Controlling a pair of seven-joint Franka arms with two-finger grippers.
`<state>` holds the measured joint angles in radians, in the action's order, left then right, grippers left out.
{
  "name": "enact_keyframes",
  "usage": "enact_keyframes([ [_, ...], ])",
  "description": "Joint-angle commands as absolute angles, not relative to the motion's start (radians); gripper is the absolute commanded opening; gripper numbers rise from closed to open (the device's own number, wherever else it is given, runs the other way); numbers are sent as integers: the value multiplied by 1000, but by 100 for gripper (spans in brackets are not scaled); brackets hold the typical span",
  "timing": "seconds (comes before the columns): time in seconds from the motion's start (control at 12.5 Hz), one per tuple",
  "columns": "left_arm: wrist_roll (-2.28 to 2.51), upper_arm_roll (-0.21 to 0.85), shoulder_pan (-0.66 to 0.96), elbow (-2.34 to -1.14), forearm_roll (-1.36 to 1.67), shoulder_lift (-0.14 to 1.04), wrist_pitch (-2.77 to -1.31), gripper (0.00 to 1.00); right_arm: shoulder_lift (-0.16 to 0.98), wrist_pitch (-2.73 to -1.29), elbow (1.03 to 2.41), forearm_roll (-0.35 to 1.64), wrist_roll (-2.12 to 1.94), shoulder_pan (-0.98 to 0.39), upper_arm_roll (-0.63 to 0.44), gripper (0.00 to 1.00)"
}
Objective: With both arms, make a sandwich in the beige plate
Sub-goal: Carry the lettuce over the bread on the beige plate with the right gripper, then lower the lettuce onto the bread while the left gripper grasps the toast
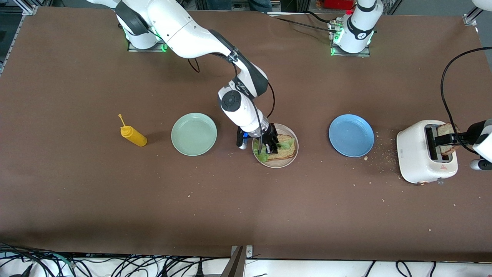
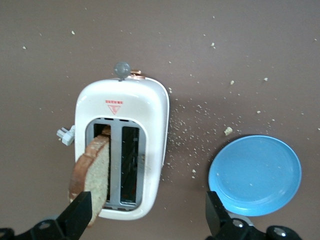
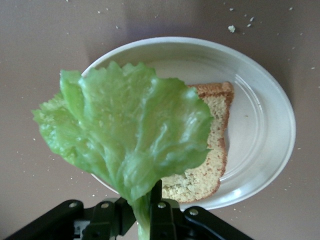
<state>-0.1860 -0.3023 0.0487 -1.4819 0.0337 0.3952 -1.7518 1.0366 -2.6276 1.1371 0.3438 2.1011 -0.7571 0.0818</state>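
Note:
My right gripper is shut on the stem of a ruffled green lettuce leaf and holds it just over the beige plate. One slice of toasted bread lies on that plate, partly covered by the leaf; it also shows in the right wrist view on the plate. My left gripper is open over the white toaster. A second bread slice sticks up out of one toaster slot, right beside one of its fingers. In the front view that slice stands in the toaster.
A blue plate lies between the beige plate and the toaster, with crumbs scattered around it. A mint-green plate and a yellow squeeze bottle lie toward the right arm's end. The left arm's black cable loops above the toaster.

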Motion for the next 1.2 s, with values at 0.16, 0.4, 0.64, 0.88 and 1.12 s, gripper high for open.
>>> enact_keyframes([
  [0.16, -320, -293, -21, -1727, 2, 250, -1930, 100, 1054, -2634, 1115, 353, 2105, -765, 81, 63],
  [0.4, -390, -293, -63, -1787, 12, 252, -2028, 100, 1054, -2634, 1115, 354, 2108, -765, 81, 79],
  [0.64, -391, -291, -74, -1876, 12, 253, -2159, 100, 1054, -2634, 1114, 354, 2108, -765, 81, 83],
  [0.88, -394, -293, -74, -1887, 12, 271, -2177, 51, 1037, -2611, 1105, 356, 2109, -761, 77, 85],
  [1.12, -451, -295, -74, -1875, 0, 299, -2163, 0, 955, -2467, 1104, 353, 2100, -729, 63, 85],
])
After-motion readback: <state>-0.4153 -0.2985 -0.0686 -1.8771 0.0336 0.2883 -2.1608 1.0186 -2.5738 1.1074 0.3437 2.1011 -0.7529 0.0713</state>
